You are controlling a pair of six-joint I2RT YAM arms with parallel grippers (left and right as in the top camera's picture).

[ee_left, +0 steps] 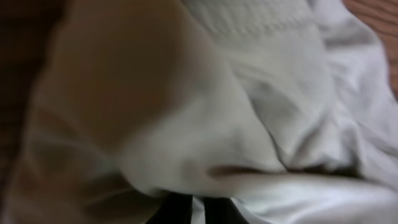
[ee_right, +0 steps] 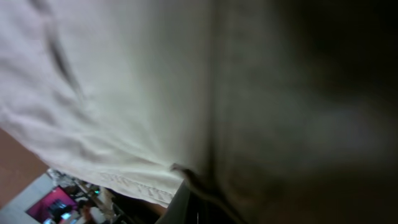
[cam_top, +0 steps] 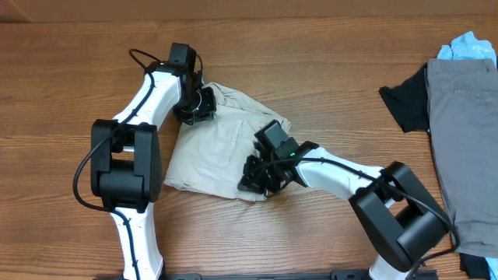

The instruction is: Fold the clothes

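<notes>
Currently, one pair of cream trousers lies on the wooden table, left of centre, as a rough, creased bundle. One stitched pocket outline shows on its upper face.

Arms: two, both down on this garment.
- Left gripper sits at the bundle's far left corner, touching the cloth. The left wrist view is filled by blurred cream folds, with only a dark sliver at the bottom edge. I cannot tell whether its fingers are apart or together.
- Right gripper sits at the near right edge of the bundle, on the cloth. The right wrist view is covered by cream cloth hard against the lens, with one stitched hem along the lower left and the right half in shadow. I cannot tell how the fingers stand here either.

Other textiles: three, all at the table's right edge and well apart from the cream trousers.
- One pair of grey trousers, laid lengthwise and running off the near edge.
- One black garment, partly under the left side of the grey pair.
- One light-blue cloth, at the far end of the grey pair.
</notes>
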